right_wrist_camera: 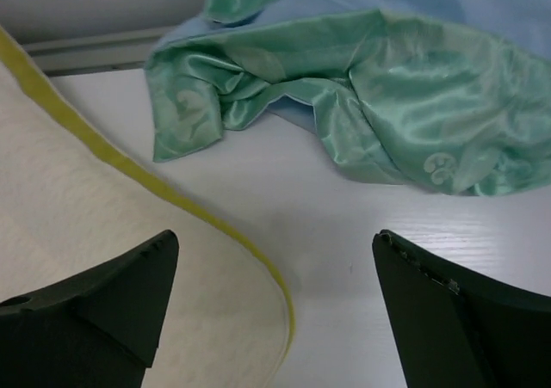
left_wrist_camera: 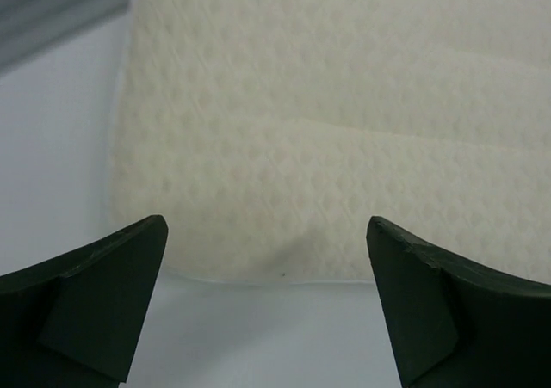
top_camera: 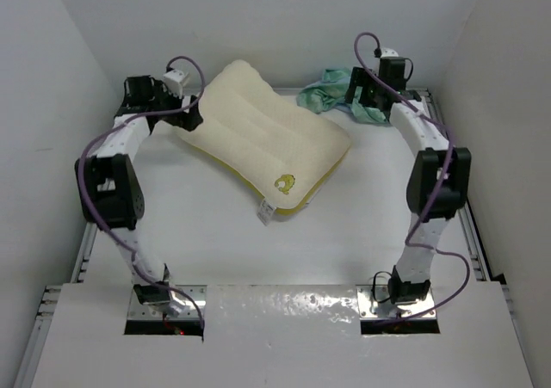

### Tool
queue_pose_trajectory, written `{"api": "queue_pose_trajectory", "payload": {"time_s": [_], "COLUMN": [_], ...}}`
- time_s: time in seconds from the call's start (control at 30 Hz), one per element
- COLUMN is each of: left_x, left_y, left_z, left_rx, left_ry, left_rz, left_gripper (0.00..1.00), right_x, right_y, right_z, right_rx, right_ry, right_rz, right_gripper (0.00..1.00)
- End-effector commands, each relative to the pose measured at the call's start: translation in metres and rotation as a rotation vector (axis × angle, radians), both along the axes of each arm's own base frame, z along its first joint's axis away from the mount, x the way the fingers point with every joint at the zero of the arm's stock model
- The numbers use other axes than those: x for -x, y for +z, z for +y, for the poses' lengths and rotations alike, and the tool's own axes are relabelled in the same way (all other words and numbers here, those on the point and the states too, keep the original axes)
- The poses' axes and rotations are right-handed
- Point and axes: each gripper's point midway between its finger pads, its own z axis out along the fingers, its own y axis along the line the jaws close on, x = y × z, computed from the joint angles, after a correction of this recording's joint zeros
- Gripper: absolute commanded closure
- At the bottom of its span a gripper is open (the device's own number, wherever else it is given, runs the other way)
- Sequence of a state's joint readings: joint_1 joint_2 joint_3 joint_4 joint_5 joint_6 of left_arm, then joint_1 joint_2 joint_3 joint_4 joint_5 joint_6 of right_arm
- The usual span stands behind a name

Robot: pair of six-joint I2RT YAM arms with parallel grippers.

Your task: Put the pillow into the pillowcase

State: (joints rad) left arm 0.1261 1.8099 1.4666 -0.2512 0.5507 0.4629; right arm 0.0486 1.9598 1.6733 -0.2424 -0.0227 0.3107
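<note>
Your left gripper [left_wrist_camera: 265, 233] hung with its fingers spread wide and nothing between them, just short of the pillow [top_camera: 263, 143] at its far left edge. Your right gripper [right_wrist_camera: 275, 237] was likewise spread and empty, over bare table [right_wrist_camera: 344, 224] between the pillow's yellow trim [right_wrist_camera: 172, 194] and the crumpled pillowcase [right_wrist_camera: 413, 104]. From above you saw the pillow lying diagonally mid-table, logo [top_camera: 284, 181] and tag [top_camera: 266, 210] toward the arms, the pillowcase bunched far right. Only the right wrist view showed its teal face folded over light blue
</note>
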Motion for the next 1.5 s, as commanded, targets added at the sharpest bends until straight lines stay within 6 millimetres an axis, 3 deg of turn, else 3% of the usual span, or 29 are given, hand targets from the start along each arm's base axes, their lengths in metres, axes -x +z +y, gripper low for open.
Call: {"api": "queue_pose_trajectory", "payload": {"time_s": [0.0,0.07,0.13,0.17,0.2,0.27,0.3,0.43,0.47,0.5,0.53,0.57,0.6,0.7,0.77,0.8,0.83,0.87,0.9,0.93,1.0,1.03,1.07,1.13,1.17,1.2,1.3,1.4,1.47], "left_x": [-0.003,-0.024,-0.039,-0.043,-0.047,-0.052,-0.053,-0.046,-0.044,-0.042,-0.04,-0.036,-0.034,-0.019,0.001,0.008,0.025,0.035,0.044,0.061,0.079,0.094,0.1,0.104,0.11,0.109,0.095,0.077,0.064], "left_y": [-0.031,-0.048,-0.064,-0.071,-0.077,-0.1,-0.106,-0.14,-0.143,-0.146,-0.149,-0.154,-0.156,-0.157,-0.145,-0.141,-0.146,-0.128,-0.123,-0.126,-0.097,-0.085,-0.08,-0.065,-0.057,-0.051,-0.011,0.04,0.073], "left_z": [-0.029,-0.036,-0.043,-0.042,-0.043,-0.04,-0.039,-0.027,-0.023,-0.022,-0.021,-0.015,-0.012,0.01,0.038,0.048,0.062,0.083,0.092,0.101,0.114,0.112,0.109,0.097,0.09,0.086,0.076,0.064,0.051], "left_rx": [0.178,0.137,0.105,0.088,0.084,0.071,0.062,0.021,0.027,0.036,0.047,0.051,0.049,0.038,0.037,0.031,0.007,-0.011,-0.036,-0.087,-0.127,-0.16,-0.176,-0.164,-0.153,-0.143,-0.086,-0.014,0.02], "left_ry": [0.028,0.048,0.054,0.07,0.071,0.087,0.093,0.125,0.123,0.121,0.121,0.132,0.145,0.202,0.247,0.259,0.274,0.308,0.311,0.299,0.304,0.259,0.228,0.153,0.125,0.103,0.076,0.048,0.0], "left_rz": [0.235,0.237,0.207,0.203,0.201,0.226,0.232,0.278,0.282,0.289,0.302,0.324,0.334,0.372,0.367,0.36,0.377,0.357,0.357,0.371,0.32,0.302,0.295,0.264,0.266,0.255,0.176,0.069,0.002], "left_gripper": [0.0,0.0,0.0,0.0,0.0,0.0,0.0,0.07,0.15,0.39,0.53,0.68,0.95,1.0,1.0,1.0,1.0,1.0,1.0,1.0,1.0,1.0,0.98,0.61,0.2,0.04,0.0,0.0,0.01], "right_x": [-0.027,-0.05,-0.067,-0.082,-0.091,-0.109,-0.115,-0.139,-0.141,-0.144,-0.148,-0.148,-0.148,-0.138,-0.131,-0.116,-0.111,-0.102,-0.086,-0.067,-0.037,-0.01,0.007,0.047,0.065,0.098,0.157,0.177,0.172], "right_y": [-0.012,-0.013,-0.042,-0.031,-0.054,-0.053,-0.075,-0.094,-0.1,-0.111,-0.111,-0.116,-0.119,-0.127,-0.087,-0.095,-0.03,-0.003,0.004,0.075,0.121,0.181,0.209,0.255,0.276,0.312,0.362,0.366,0.36], "right_z": [0.004,-0.004,-0.014,-0.013,-0.015,-0.02,-0.023,-0.033,-0.031,-0.03,-0.024,-0.023,-0.022,-0.009,-0.001,0.001,0.01,0.016,0.023,0.035,0.063,0.07,0.076,0.102,0.107,0.11,0.118,0.116,0.114], "right_rx": [-0.064,-0.065,-0.057,-0.062,-0.052,-0.025,-0.002,0.04,0.043,0.054,0.049,0.064,0.071,0.086,0.097,0.117,0.112,0.147,0.163,0.157,0.148,0.123,0.109,0.065,0.039,0.006,-0.132,-0.186,-0.207], "right_ry": [-0.086,-0.16,-0.234,-0.244,-0.259,-0.306,-0.324,-0.387,-0.375,-0.358,-0.334,-0.32,-0.312,-0.241,-0.186,-0.16,-0.137,-0.094,-0.054,-0.017,0.106,0.139,0.171,0.291,0.318,0.347,0.427,0.427,0.397], "right_rz": [-0.009,-0.074,-0.068,-0.121,-0.105,-0.163,-0.152,-0.191,-0.192,-0.188,-0.201,-0.195,-0.191,-0.142,-0.195,-0.167,-0.288,-0.334,-0.336,-0.444,-0.486,-0.575,-0.611,-0.667,-0.701,-0.771,-0.862,-0.823,-0.775], "right_gripper": [0.07,0.08,0.08,0.08,0.08,0.07,0.07,0.07,0.09,0.15,0.21,0.31,0.53,0.9,1.0,1.0,1.0,1.0,1.0,1.0,1.0,1.0,1.0,1.0,1.0,1.0,1.0,1.0,1.0]}}
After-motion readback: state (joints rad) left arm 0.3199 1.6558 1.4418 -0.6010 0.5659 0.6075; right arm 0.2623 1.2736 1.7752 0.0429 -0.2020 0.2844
